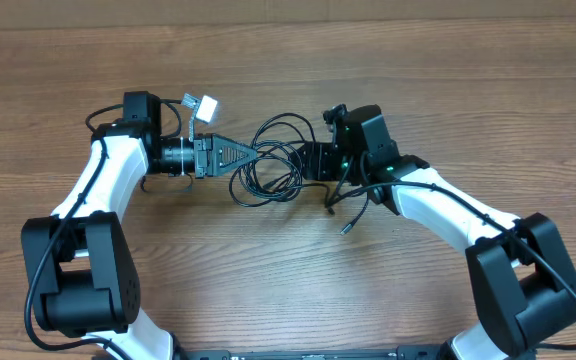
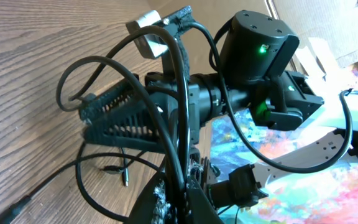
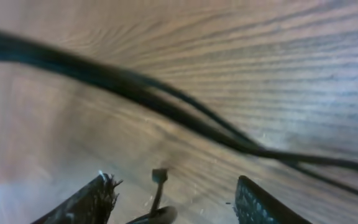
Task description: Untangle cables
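- left gripper [image 1: 246,153] pressed together on several strands of the cables [image 1: 268,178]; in the left wrist view those strands run straight down between its pads
- cables hang as a loose looped bunch above the desk [image 1: 288,60], touching the left gripper's tip and spreading from it toward the right gripper [image 1: 306,160]
- white plug [image 1: 206,104] lies just beside the left gripper's wrist; small plug end [image 1: 345,228] lies well apart from the left gripper, near the right gripper
- right gripper has its jaws apart and faces the left gripper across the bunch; right wrist view is blurred; a strand crosses ahead of the pads, nothing seen clamped
- step in hand, as a judgement: left anchors, right takes a strand; pick a single loop, not two crossed ones; close fully before pulling; draw slowly away from the left gripper, low over the desk; stop if the bunch tightens
- risks: strand slipping out of the anchor; a loop snagging on a finger
- containers: none in view
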